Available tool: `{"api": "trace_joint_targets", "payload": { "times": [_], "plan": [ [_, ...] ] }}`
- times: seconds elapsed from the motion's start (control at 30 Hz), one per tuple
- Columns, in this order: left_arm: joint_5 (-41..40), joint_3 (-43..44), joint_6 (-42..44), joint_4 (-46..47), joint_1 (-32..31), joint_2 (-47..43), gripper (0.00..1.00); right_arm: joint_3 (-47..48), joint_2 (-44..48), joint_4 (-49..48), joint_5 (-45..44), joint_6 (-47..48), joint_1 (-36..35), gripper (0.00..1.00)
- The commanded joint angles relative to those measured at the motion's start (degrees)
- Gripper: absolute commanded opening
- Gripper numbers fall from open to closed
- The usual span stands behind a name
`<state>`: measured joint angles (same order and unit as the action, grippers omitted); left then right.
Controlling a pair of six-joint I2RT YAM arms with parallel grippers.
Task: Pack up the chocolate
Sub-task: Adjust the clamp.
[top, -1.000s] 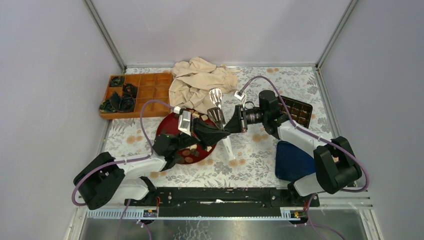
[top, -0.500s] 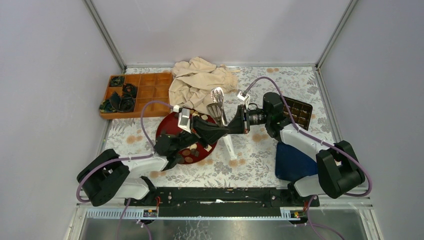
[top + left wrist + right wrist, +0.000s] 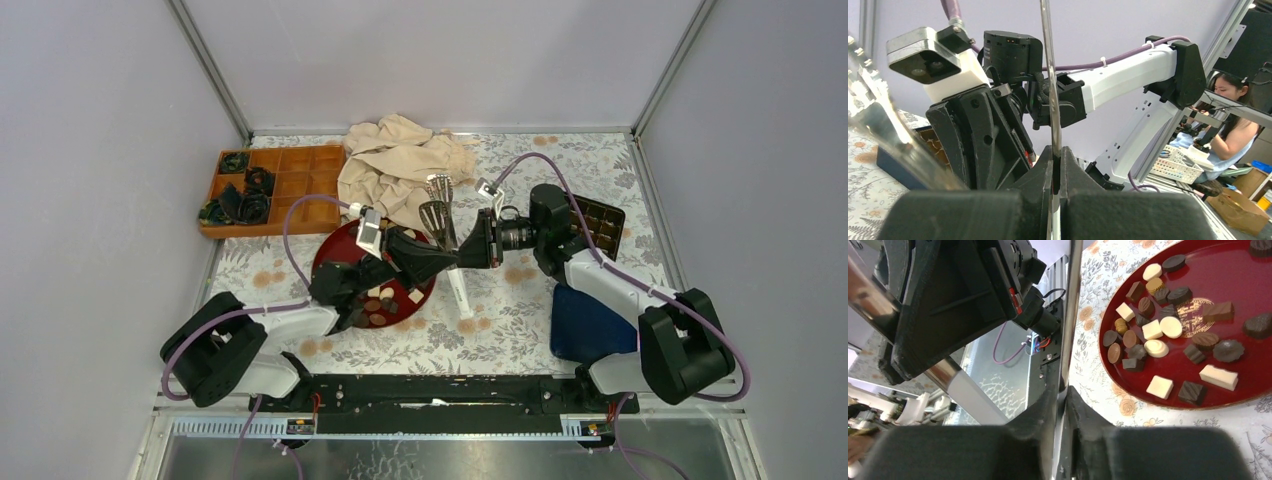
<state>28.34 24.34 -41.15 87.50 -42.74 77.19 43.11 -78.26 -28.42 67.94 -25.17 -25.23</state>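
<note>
The chocolate [image 3: 1154, 330], several dark, light brown and cream pieces, lies on a round red plate [image 3: 1233, 280] left of centre [image 3: 332, 258]. A pair of metal tongs [image 3: 436, 208] with a white handle [image 3: 459, 293] is held tilted above the plate's right edge. My left gripper [image 3: 446, 262] is shut on one thin arm of the tongs [image 3: 1048, 75]. My right gripper [image 3: 472, 255] is shut on the tongs [image 3: 1071, 305] from the other side. The two grippers [image 3: 1057, 152] [image 3: 1063, 392] face each other closely.
A dark compartment box [image 3: 598, 222] sits at the right behind the right arm, a blue lid [image 3: 583, 322] in front of it. An orange divided tray [image 3: 300, 180] with black paper cups is back left. A crumpled beige cloth [image 3: 400, 160] lies at the back centre.
The tongs' two heads have come closer together and the tongs have tilted slightly. The left arm has shifted a little toward the back, and the right wrist has turned slightly.
</note>
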Motion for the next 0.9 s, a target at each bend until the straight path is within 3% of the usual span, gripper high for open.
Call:
{"api": "trace_joint_targets", "payload": {
  "times": [0.0, 0.07, 0.17, 0.27, 0.4, 0.7, 0.87],
  "plan": [
    [0.2, 0.52, -1.33, 4.87, 1.58, -0.83, 0.0, 2.63, 3.0, 2.8, 2.11, 5.26, 0.69, 0.34],
    [-1.16, -0.95, -0.52, 4.87, 2.18, -2.15, 0.0, 3.99, 3.36, 6.09, 2.23, 7.37, 0.97, 0.64],
    [-3.33, -3.71, 0.75, 4.87, 3.63, -5.29, 0.0, 6.18, 4.53, 12.47, 2.69, 12.04, 2.37, 0.98],
    [-3.9, -5.47, 0.68, 4.82, 5.16, -7.07, 0.0, 5.19, 5.79, 10.49, 4.09, 10.2, 2.65, 1.0],
    [-5.75, -6.18, 0.7, 4.78, 5.21, -7.99, 0.0, 1.34, 5.79, -3.67, 5.37, -1.73, 2.25, 1.0],
    [-11.33, -3.07, -0.21, 4.87, 2.55, -7.93, 0.0, -0.54, 4.47, -2.88, 0.15, 1.49, -2.65, 1.0],
    [-13.43, -1.51, -0.16, 4.9, 0.19, -6.91, 0.0, -2.08, 4.96, -7.16, -0.71, -0.11, -4.6, 1.0]
  ]
}}
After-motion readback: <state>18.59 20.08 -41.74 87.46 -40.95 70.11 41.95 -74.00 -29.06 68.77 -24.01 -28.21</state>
